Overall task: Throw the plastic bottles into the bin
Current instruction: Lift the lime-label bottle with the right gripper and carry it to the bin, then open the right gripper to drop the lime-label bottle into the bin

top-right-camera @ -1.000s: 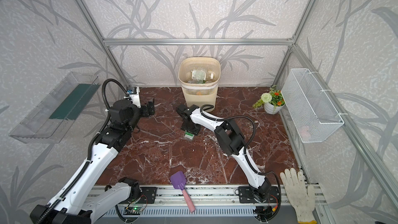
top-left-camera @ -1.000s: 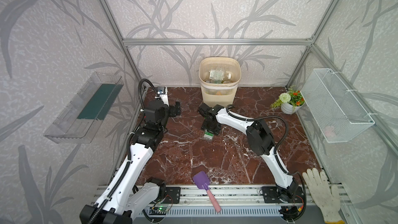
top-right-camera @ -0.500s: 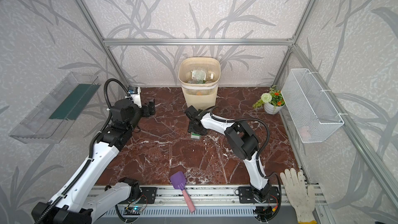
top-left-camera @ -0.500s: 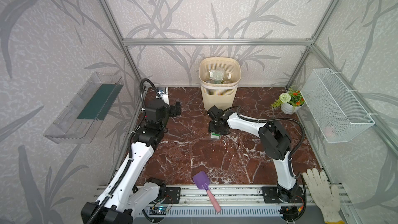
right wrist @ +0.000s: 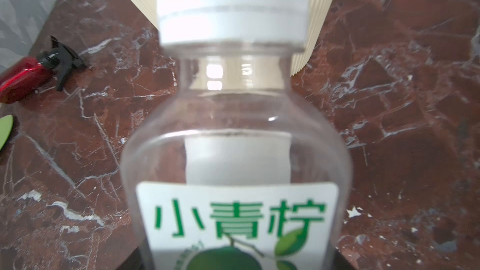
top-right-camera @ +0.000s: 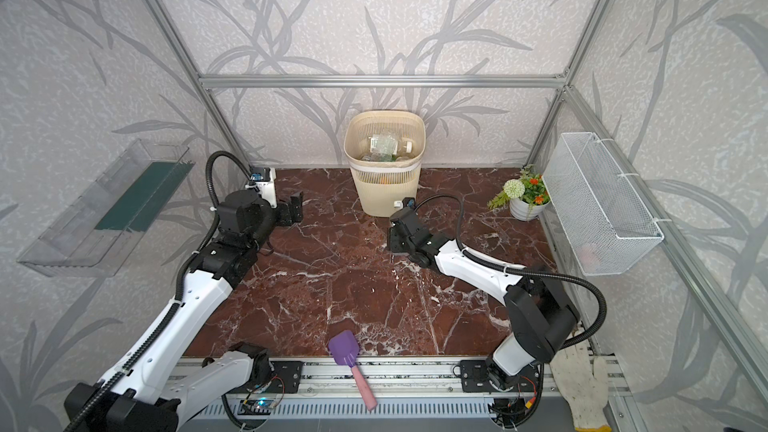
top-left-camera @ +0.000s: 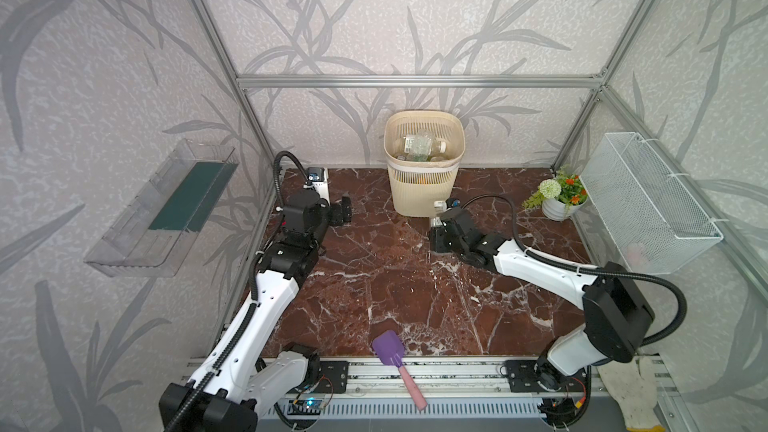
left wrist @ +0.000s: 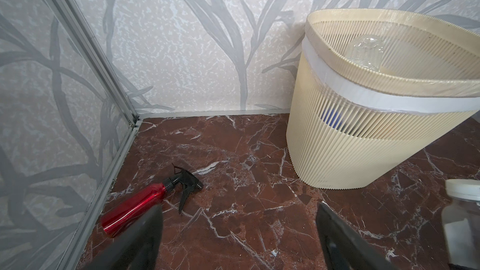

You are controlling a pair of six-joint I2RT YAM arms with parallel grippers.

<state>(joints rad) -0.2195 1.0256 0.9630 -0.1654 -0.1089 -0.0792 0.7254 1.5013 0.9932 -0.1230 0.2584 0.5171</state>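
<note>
Change: right gripper (top-left-camera: 437,234) has carried the clear white-capped green-labelled plastic bottle (right wrist: 233,151) from mid-frame up beside the cream slatted bin (top-left-camera: 419,191).
Grip: apparently clamped on the bottle; jaws mostly hidden.
Left gripper (left wrist: 239,207): wide, empty.
Meaning: lift and drop remain.

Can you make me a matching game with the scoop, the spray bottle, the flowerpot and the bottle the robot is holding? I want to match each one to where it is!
Things
1. scoop
2. spray bottle
3. flowerpot
4. lime-label bottle

Places
A. gripped in the right tool, close to the bin
B. at the front edge of the table
C. lying flat beside a wall's metal frame
D. back right corner, next to the wire basket

Pairs: 1-B, 2-C, 3-D, 4-A
</note>
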